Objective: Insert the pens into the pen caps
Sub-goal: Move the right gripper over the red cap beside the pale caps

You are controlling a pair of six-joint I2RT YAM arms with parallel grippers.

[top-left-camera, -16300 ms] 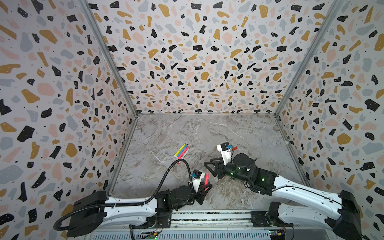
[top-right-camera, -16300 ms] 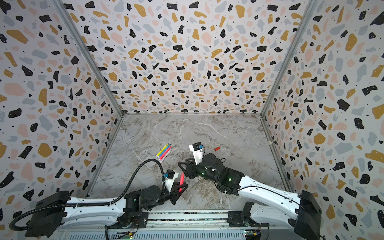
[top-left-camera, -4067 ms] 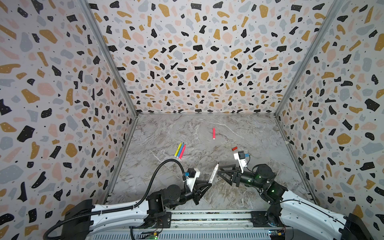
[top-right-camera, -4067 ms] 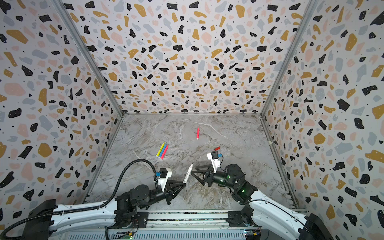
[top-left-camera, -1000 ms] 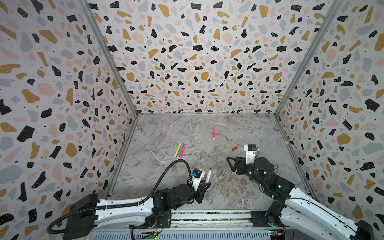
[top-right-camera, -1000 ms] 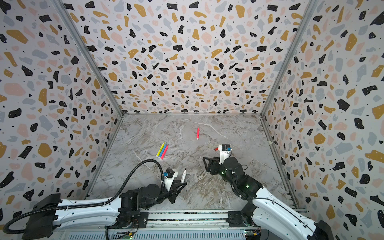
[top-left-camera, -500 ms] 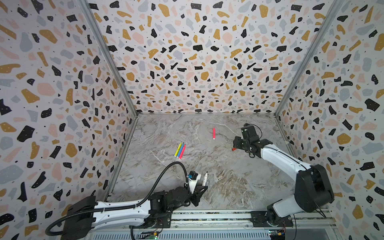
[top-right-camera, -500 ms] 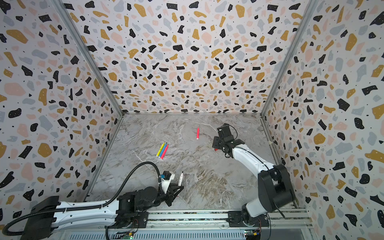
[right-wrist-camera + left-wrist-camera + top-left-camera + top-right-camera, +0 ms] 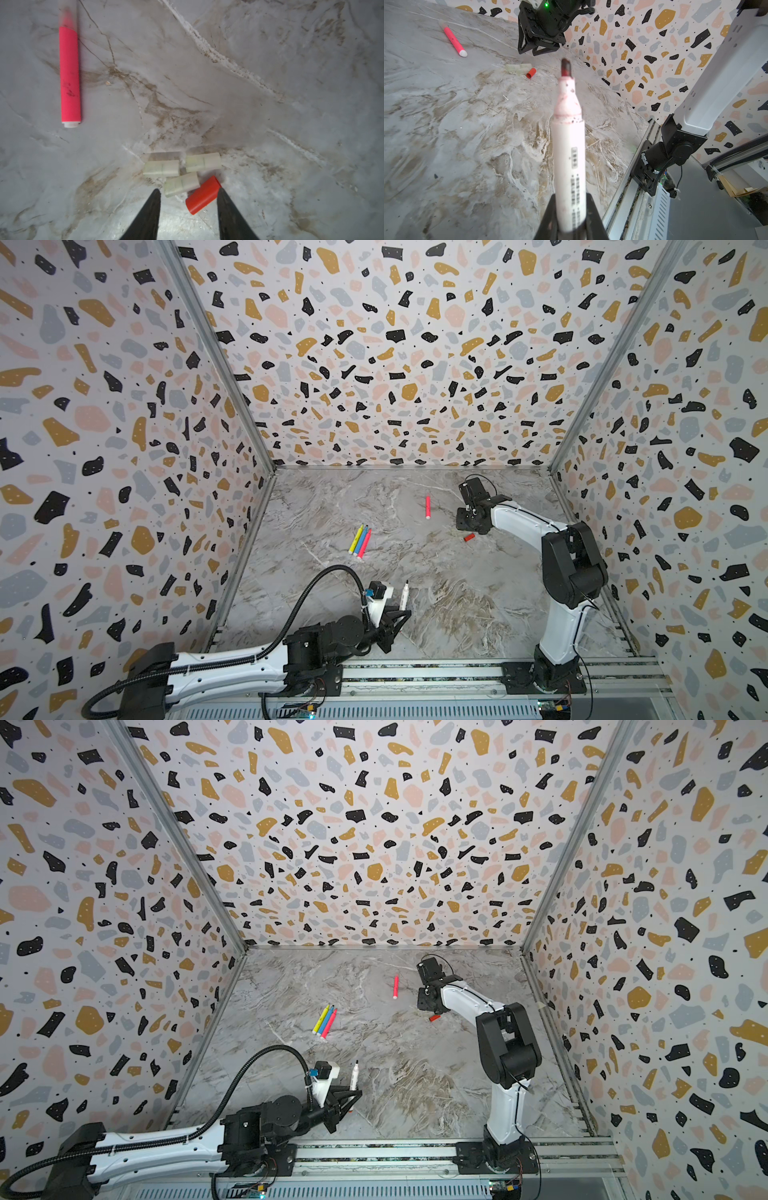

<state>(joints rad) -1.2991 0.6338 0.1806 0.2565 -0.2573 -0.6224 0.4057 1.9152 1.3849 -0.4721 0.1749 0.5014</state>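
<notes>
Pale caps [image 9: 181,184] beside red cap [image 9: 202,195], wrist views alone

Pink pen [image 9: 69,72] goes blurry at the view's edge; white pen [image 9: 569,145] is fuzzy too, base buried in the left gripper [image 9: 570,196].

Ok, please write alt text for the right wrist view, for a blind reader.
Two black jaws stand open around a red cap lying on a grey marble table, beside several pale caps. A pink pen lies apart from them.
</notes>
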